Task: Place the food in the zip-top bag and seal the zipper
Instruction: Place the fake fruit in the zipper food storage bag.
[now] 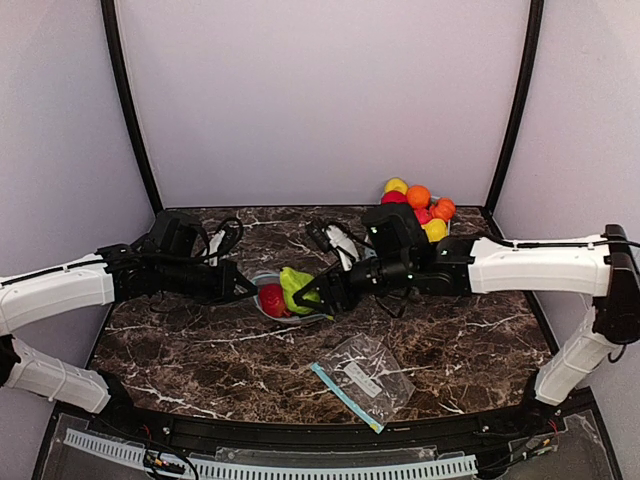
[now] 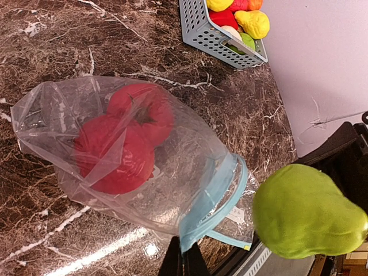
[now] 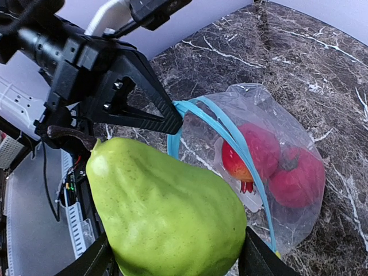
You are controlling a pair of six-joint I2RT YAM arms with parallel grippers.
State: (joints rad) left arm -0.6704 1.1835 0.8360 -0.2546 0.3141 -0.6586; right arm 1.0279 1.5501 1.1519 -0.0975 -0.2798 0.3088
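Observation:
A clear zip-top bag (image 2: 172, 172) with a light-blue zipper (image 2: 215, 198) lies open on the marble table; two red toy fruits (image 2: 123, 144) sit inside it. My left gripper (image 2: 184, 261) is shut on the bag's zipper rim and holds the mouth open. My right gripper (image 3: 172, 259) is shut on a green pear (image 3: 167, 213) and holds it just in front of the bag's mouth (image 3: 230, 144). In the top view the pear (image 1: 295, 285) is next to the red fruits (image 1: 272, 298), between the left gripper (image 1: 245, 285) and right gripper (image 1: 315, 293).
A light-blue slatted basket (image 2: 213, 34) with several red, orange and yellow toy fruits (image 1: 420, 205) stands at the back right. A second, empty zip-top bag (image 1: 365, 378) lies flat near the front edge. Black cables lie at the front by the arms' bases.

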